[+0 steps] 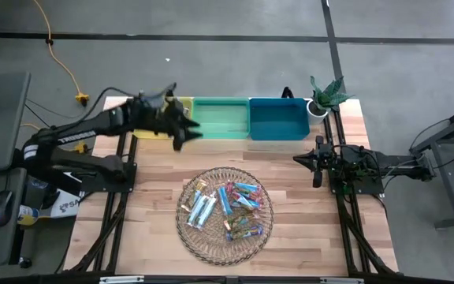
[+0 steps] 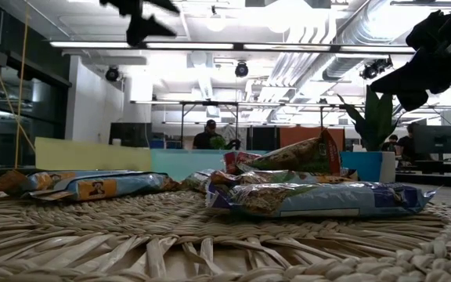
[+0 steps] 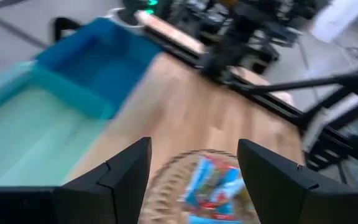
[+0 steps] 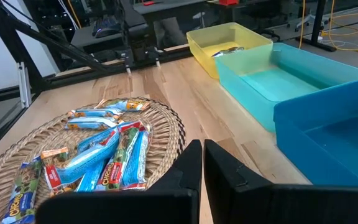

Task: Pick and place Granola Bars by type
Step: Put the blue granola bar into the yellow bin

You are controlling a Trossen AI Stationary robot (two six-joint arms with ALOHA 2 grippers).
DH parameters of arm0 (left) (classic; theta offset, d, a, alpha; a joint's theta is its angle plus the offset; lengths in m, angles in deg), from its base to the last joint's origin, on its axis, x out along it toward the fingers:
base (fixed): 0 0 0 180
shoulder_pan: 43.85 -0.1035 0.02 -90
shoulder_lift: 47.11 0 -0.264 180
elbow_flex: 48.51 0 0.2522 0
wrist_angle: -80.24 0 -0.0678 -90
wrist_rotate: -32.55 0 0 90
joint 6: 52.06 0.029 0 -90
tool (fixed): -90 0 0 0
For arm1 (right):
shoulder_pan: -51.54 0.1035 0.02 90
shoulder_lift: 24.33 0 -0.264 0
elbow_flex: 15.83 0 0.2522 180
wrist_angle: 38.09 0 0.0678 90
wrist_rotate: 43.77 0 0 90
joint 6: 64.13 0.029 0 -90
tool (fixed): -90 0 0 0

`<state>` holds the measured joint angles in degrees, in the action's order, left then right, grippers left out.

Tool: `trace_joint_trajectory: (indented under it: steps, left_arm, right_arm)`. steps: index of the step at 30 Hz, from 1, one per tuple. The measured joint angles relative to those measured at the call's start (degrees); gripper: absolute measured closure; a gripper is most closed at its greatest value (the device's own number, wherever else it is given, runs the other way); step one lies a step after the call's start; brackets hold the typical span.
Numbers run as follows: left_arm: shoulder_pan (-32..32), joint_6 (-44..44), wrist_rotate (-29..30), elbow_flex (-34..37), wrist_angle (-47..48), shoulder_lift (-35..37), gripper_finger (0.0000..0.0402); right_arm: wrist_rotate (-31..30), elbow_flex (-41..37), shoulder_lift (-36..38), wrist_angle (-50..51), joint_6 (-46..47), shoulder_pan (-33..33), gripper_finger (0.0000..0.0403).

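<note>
Granola Bars (image 1: 225, 207), shiny wrapped oblongs, heaped on round wicker tray (image 1: 187, 233), lower centre. Left end effector (image 1: 181, 126) wide, empty, upper left; right end effector (image 1: 316, 163) closed. Risk: overlapping wrappers, double pick.

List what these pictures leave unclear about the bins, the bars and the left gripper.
- Yellow bin: the left gripper hides most of it in the high view; the silvery item inside is too small to identify.
- Granola bars: blurred in the left wrist view.
- Exact bar count: bars overlap on the wicker tray.
</note>
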<state>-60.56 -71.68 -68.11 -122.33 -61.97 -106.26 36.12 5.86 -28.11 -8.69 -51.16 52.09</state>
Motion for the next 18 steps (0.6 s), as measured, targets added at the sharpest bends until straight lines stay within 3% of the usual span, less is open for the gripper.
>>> trace_joint_trajectory:
  steps: [8,13,18]
  left_arm:
    - [23.7,-4.3,19.4,0.0,-3.3,-5.3,0.0166]
    - [32.4,-4.8,24.9,0.0,-8.5,-12.5,0.0166]
    - [36.4,-4.9,26.2,0.0,-14.0,-20.3,0.0166]
  right_arm:
    - [0.0,0.0,0.0,0.0,0.0,0.0,0.0402]
    - [0.0,0.0,0.0,0.0,0.0,0.0,0.0402]
    - [0.0,0.0,0.0,0.0,0.0,0.0,0.0402]
